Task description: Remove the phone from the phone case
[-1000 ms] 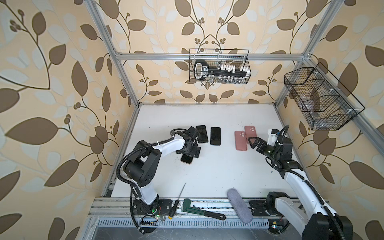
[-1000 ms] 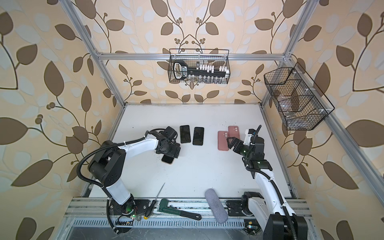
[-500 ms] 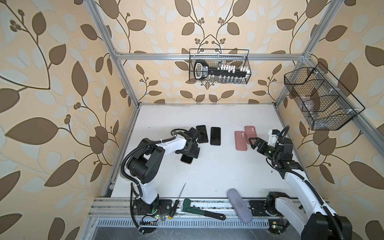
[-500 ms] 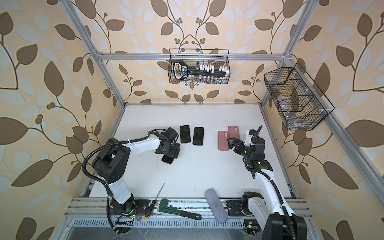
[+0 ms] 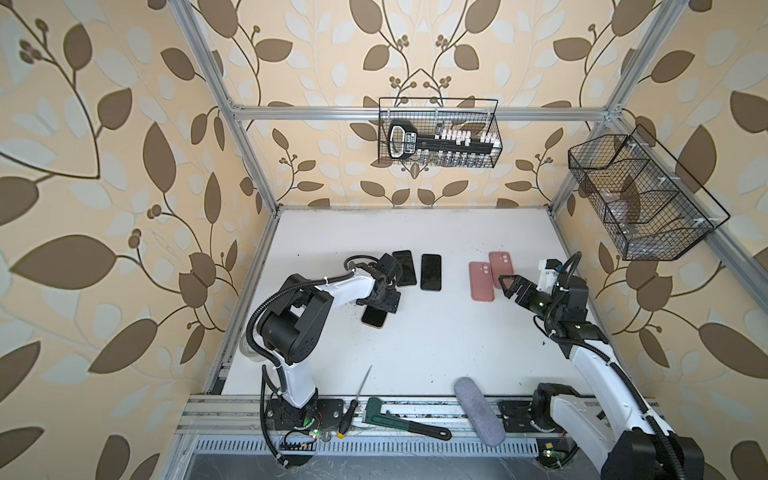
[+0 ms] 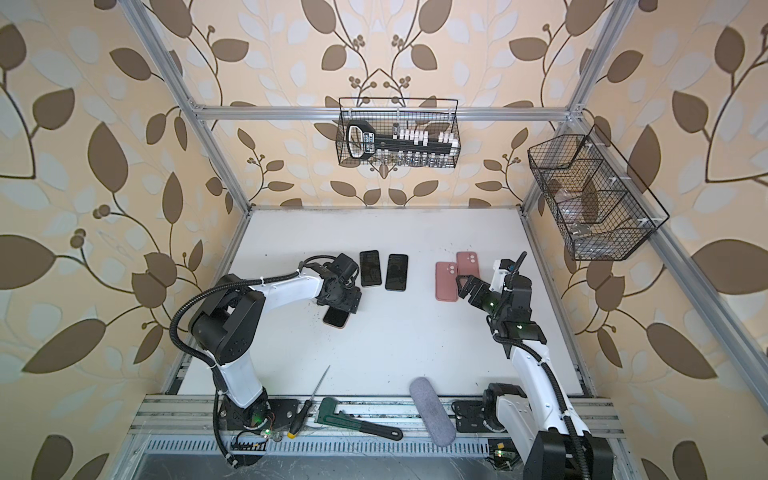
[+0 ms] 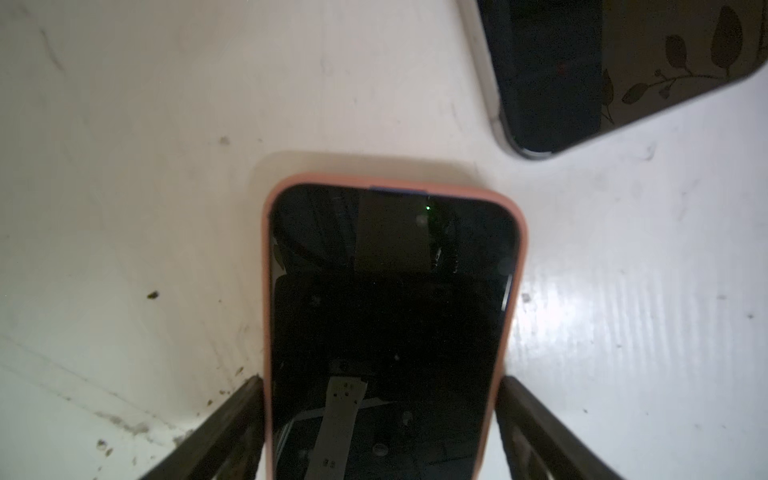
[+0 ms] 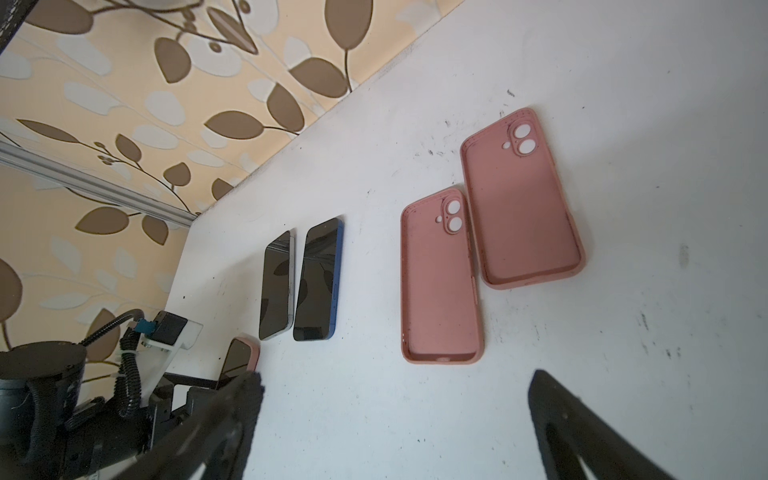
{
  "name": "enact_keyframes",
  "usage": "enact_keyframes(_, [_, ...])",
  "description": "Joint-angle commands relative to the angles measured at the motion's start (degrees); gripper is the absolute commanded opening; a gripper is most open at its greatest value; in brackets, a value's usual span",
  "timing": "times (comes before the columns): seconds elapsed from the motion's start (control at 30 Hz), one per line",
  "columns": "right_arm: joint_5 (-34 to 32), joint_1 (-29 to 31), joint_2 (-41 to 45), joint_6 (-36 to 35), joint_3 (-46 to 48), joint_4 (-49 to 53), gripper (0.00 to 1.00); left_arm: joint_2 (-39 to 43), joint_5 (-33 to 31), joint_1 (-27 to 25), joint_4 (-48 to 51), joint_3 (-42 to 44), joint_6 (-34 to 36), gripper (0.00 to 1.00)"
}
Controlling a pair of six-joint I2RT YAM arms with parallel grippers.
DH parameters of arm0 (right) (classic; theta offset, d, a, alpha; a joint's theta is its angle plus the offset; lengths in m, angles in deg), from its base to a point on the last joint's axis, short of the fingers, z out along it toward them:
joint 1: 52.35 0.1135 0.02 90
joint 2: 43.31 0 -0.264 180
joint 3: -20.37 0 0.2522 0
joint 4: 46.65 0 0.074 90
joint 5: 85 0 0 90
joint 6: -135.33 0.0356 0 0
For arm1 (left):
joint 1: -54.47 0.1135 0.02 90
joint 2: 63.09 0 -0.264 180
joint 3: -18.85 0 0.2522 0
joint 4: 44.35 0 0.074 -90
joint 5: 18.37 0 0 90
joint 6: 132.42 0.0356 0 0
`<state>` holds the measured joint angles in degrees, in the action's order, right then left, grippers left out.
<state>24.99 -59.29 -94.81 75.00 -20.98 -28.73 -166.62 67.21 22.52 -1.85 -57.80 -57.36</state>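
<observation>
Where the left end effector (image 5: 386, 301) reaches down at the left of the table (image 5: 415, 357), the phone (image 5: 374, 319) lies flat, screen up, inside its pink case (image 7: 266, 291). Both top views show only the phone's near end, since the end effector covers the rest. The left wrist view shows the dark screen ringed by the case, with a black finger (image 7: 245, 399) close against each long side. Whether those fingers clamp the case or only flank it, I cannot tell.

Just behind lie the silver phone (image 8: 276, 286) and the blue phone (image 8: 318, 282), side by side. Their edge colours show only in the wrist views; from above both look black. Further right, the near empty case (image 8: 440, 282) and the far empty case (image 8: 523, 199) lie hollow side up, touching at a corner. The right end effector (image 5: 508, 286) hangs just beside them, jaws spread wide with nothing between them.

On the rear wall, the back basket (image 5: 494, 124) holds a black-handled rack (image 5: 440, 143) of white pieces. The side basket (image 5: 681, 245) is split into compartments; its contents are too unclear to name.
</observation>
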Motion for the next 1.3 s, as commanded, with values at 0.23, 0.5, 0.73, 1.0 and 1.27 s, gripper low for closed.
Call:
enact_keyframes(0.23, [1.06,-0.62,0.66,-1.28,0.97,0.86,1.0,-0.64,-0.4,-0.46,3.54,-1.15,-1.96,0.61])
enact_keyframes(0.5, [1.35,-0.88,0.62,-1.37,0.61,0.76,1.0,2.42,-2.21,-0.44,10.55,-3.25,-10.46,0.61])
enact_keyframes(0.73, [2.06,-0.99,0.44,-0.93,0.89,-0.16,1.0,4.3,2.15,-0.54,14.33,-4.24,-24.17,0.55])
enact_keyframes(1.0, [3.02,-1.09,1.0,-1.02,0.9,-0.38,1.0,5.24,4.9,-1.18,8.07,-1.48,-36.35,0.55])
enact_keyframes(1.27, [4.18,-1.32,1.15,-1.71,0.96,-0.38,1.0,5.63,3.65,-3.79,3.2,0.37,-51.15,0.57])
